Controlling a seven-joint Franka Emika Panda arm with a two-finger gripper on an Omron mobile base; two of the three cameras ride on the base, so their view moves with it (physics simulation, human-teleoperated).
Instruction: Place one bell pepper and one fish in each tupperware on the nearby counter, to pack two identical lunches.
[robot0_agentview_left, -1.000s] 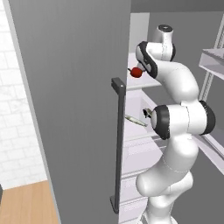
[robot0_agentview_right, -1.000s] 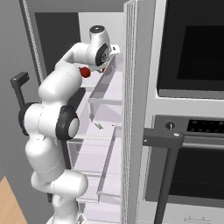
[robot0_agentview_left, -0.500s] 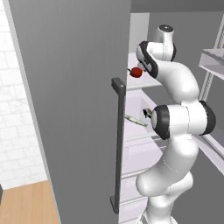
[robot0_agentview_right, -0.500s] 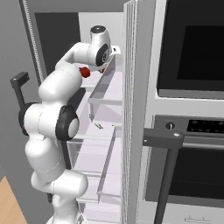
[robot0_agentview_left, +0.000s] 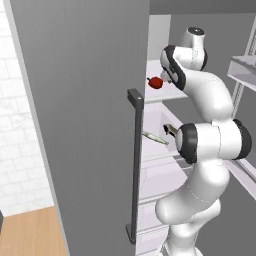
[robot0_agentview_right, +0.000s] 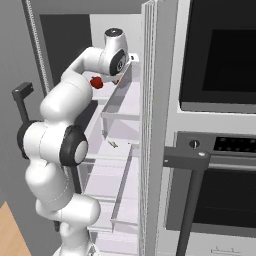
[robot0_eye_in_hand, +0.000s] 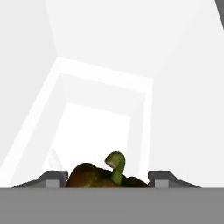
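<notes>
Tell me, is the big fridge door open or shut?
Open. The grey fridge door is swung wide, so the white shelves inside show, with a red bell pepper up high.

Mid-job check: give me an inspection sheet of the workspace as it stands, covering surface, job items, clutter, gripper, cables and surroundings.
Surface: white fridge shelf at upper level, where the arm is working.
Job's things: red bell pepper with green stem at that shelf; a slim fish-like item lies on a lower shelf, too small to confirm.
Clutter: nothing seen.
Gripper: gripper with its two fingertips on either side of the bell pepper, not closed on it by the look of it.
Cables: nothing seen.
Surroundings: open grey fridge door with dark handle; built-in ovens; wooden floor and white tile wall.
</notes>
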